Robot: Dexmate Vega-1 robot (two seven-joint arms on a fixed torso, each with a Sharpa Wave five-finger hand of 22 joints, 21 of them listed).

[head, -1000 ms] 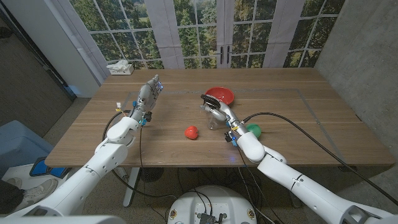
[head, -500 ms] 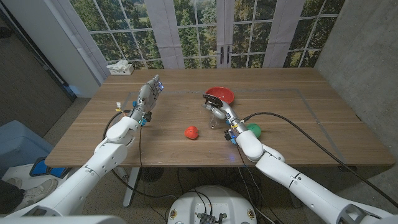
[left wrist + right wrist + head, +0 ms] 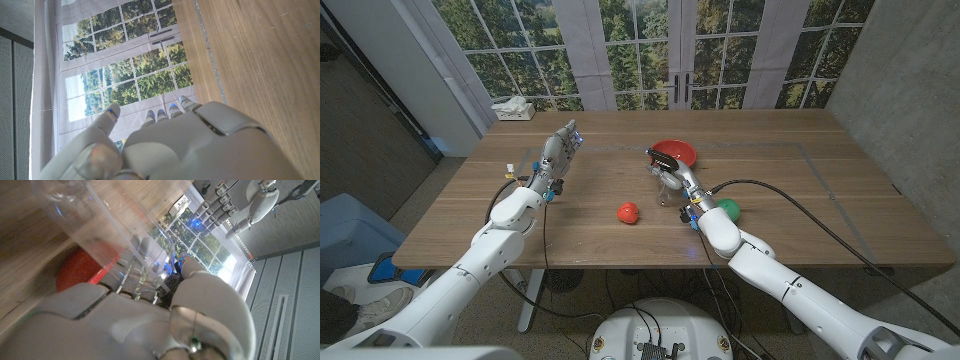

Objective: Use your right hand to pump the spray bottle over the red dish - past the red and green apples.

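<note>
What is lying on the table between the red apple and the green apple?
In the head view, the right hand holding the spray bottle comes between the red apple and the green apple.

Clear spray bottle [image 3: 666,185] with black nozzle – tilted, gripped in the right hand [image 3: 678,186], just before the red dish [image 3: 674,153], red apple [image 3: 628,212] and green apple [image 3: 727,209] nearer – either side.

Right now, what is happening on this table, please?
The robot's right hand holds a clear spray bottle above the wooden table, just in front of the red dish. The red apple lies near the middle and the green apple beside the right forearm. The left hand is raised over the table's left part, its fingers apart, holding nothing. A tissue box sits at the far left corner.
</note>
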